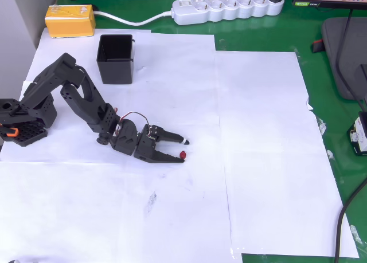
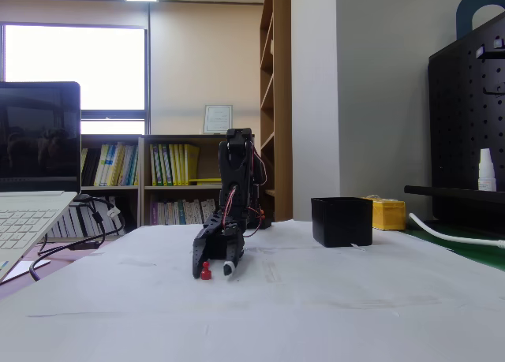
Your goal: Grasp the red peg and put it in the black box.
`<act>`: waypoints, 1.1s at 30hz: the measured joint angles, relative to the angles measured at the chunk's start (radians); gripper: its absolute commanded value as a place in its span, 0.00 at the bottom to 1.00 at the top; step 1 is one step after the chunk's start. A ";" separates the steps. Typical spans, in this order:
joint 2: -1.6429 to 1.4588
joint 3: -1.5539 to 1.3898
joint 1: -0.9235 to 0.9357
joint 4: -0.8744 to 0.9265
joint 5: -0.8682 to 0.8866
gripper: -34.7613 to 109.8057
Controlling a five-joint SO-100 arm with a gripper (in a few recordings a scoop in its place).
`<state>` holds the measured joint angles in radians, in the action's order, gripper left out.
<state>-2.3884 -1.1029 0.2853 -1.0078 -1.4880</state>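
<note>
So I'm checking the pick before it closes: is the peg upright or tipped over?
Upright. In the fixed view the peg stands on the paper between the open hand's fingers, narrow top up.

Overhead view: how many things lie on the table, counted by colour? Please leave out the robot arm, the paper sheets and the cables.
Red: 1, the red peg
Black: at least 2, the black box and the black device at the right edge
Yellow: 1, the yellow box
White: 1, the power strip
Total: at least 5
</note>
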 measured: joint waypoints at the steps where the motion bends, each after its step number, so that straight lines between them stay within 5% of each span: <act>1: 0.000 0.000 0.000 0.000 0.000 0.33; 27: 0.000 0.000 0.000 0.009 -0.060 0.32; 33: 0.000 0.000 0.000 0.011 -0.061 0.24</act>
<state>-2.3884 -1.1029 0.2853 -0.9971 -1.5493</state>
